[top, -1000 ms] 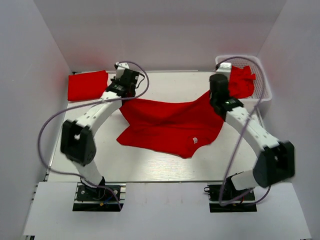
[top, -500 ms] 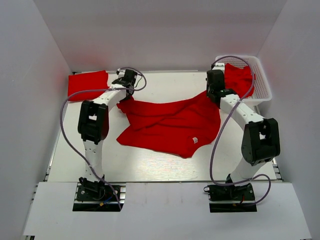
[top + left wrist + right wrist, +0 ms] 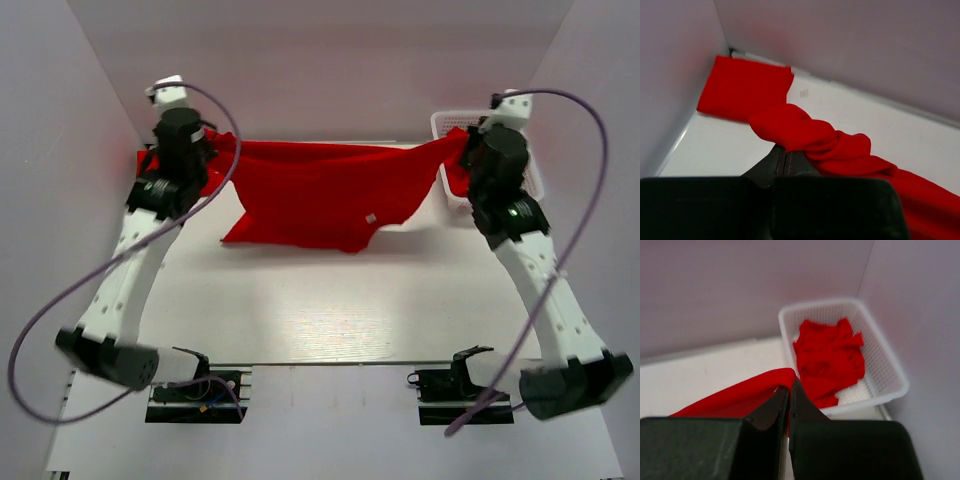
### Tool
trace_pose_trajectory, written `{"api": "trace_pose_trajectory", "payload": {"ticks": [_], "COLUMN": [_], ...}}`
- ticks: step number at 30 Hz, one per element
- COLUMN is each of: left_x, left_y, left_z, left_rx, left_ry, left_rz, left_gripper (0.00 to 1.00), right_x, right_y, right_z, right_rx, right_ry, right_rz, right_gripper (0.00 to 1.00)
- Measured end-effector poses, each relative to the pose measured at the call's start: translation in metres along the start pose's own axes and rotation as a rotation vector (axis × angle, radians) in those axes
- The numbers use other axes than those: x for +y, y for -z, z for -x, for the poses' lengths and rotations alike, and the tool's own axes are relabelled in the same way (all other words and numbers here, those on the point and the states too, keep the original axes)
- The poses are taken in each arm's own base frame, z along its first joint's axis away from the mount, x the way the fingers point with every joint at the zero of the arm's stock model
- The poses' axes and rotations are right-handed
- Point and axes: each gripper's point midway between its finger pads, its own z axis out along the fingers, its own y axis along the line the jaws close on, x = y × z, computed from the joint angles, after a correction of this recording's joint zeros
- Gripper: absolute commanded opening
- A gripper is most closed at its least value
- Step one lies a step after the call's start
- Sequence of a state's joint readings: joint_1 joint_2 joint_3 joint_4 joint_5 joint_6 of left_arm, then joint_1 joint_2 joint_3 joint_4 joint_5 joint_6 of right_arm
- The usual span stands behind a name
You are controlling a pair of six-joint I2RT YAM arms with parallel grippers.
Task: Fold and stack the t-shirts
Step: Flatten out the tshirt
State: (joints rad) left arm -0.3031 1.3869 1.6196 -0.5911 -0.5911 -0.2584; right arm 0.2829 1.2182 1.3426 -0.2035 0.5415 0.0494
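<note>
A red t-shirt (image 3: 320, 190) hangs stretched in the air between my two grippers, above the far part of the table. My left gripper (image 3: 212, 143) is shut on its bunched left end (image 3: 805, 132), high at the far left. My right gripper (image 3: 462, 148) is shut on its right end (image 3: 760, 387), high at the far right beside the basket. A folded red t-shirt (image 3: 745, 90) lies flat in the far left corner; in the top view the left arm mostly hides it (image 3: 146, 162).
A white mesh basket (image 3: 880, 365) at the far right corner holds crumpled red shirts (image 3: 830, 355). White walls close in the left, back and right. The arm bases sit at the near edge. The white table (image 3: 320, 300) spreads below the hanging shirt.
Both arms have risen and spread apart, lifting the red t-shirt off the table and pulling it taut between them. Before, the shirt lay spread on the table.
</note>
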Motion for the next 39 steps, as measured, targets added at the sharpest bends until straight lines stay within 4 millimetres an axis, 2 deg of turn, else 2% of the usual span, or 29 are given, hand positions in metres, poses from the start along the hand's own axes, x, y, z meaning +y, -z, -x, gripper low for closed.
{"api": "trace_pose_trajectory", "payload": {"ticks": [4, 6, 10, 13, 16, 19, 21, 23, 25, 26, 28, 29, 30, 32, 33, 34, 35, 37, 38, 39], "left_x": [0.026, 0.032, 0.037, 0.045, 0.053, 0.06, 0.06, 0.058, 0.052, 0.045, 0.031, 0.022, 0.012, -0.006, -0.011, -0.016, -0.017, -0.011, -0.005, 0.002], "left_y": [0.061, 0.089, 0.143, 0.182, 0.218, 0.246, 0.255, 0.253, 0.242, 0.229, 0.195, 0.173, 0.146, 0.089, 0.061, 0.028, 0.006, -0.037, -0.052, -0.065], "left_z": [0.053, 0.075, 0.119, 0.147, 0.165, 0.175, 0.177, 0.177, 0.171, 0.165, 0.139, 0.12, 0.094, 0.033, -0.002, -0.047, -0.08, -0.156, -0.188, -0.215], "left_rx": [-0.146, -0.205, -0.327, -0.416, -0.493, -0.544, -0.559, -0.553, -0.523, -0.498, -0.416, -0.355, -0.28, -0.113, -0.023, 0.093, 0.176, 0.366, 0.452, 0.536], "left_ry": [0.077, 0.099, 0.134, 0.158, 0.175, 0.185, 0.187, 0.186, 0.174, 0.179, 0.171, 0.165, 0.153, 0.119, 0.1, 0.066, 0.04, -0.028, -0.058, -0.079], "left_rz": [-0.048, -0.098, -0.231, -0.312, -0.388, -0.449, -0.472, -0.476, -0.47, -0.467, -0.44, -0.419, -0.39, -0.314, -0.262, -0.197, -0.145, -0.023, 0.032, 0.089], "left_gripper": [0.0, 0.0, 0.0, 0.0, 0.0, 0.0, 0.0, 0.0, 0.0, 0.0, 0.0, 0.0, 0.0, 0.0, 0.0, 0.01, 0.15, 0.69, 0.99, 0.99], "right_x": [-0.029, -0.043, -0.064, -0.077, -0.09, -0.104, -0.109, -0.108, -0.103, -0.098, -0.081, -0.069, -0.056, -0.022, -0.006, 0.012, 0.025, 0.046, 0.053, 0.061], "right_y": [0.054, 0.082, 0.131, 0.164, 0.198, 0.229, 0.239, 0.238, 0.225, 0.213, 0.176, 0.153, 0.128, 0.071, 0.045, 0.015, -0.008, -0.05, -0.066, -0.083], "right_z": [0.067, 0.099, 0.153, 0.184, 0.21, 0.228, 0.234, 0.235, 0.228, 0.223, 0.198, 0.181, 0.16, 0.106, 0.074, 0.034, -0.002, -0.075, -0.102, -0.132], "right_rx": [-0.181, -0.269, -0.419, -0.51, -0.598, -0.677, -0.707, -0.718, -0.691, -0.679, -0.603, -0.554, -0.494, -0.36, -0.282, -0.184, -0.096, 0.084, 0.145, 0.217], "right_ry": [-0.05, -0.071, -0.102, -0.114, -0.128, -0.146, -0.154, -0.159, -0.148, -0.149, -0.121, -0.107, -0.083, -0.031, -0.002, 0.031, 0.062, 0.125, 0.144, 0.167], "right_rz": [-0.01, -0.012, 0.0, 0.016, 0.028, 0.028, 0.026, 0.025, 0.021, 0.016, 0.018, 0.024, 0.033, 0.078, 0.102, 0.125, 0.14, 0.156, 0.158, 0.159], "right_gripper": [0.0, 0.0, 0.0, 0.0, 0.0, 0.0, 0.0, 0.0, 0.0, 0.0, 0.0, 0.0, 0.0, 0.0, 0.0, 0.0, 0.0, 0.02, 0.14, 0.3]}}
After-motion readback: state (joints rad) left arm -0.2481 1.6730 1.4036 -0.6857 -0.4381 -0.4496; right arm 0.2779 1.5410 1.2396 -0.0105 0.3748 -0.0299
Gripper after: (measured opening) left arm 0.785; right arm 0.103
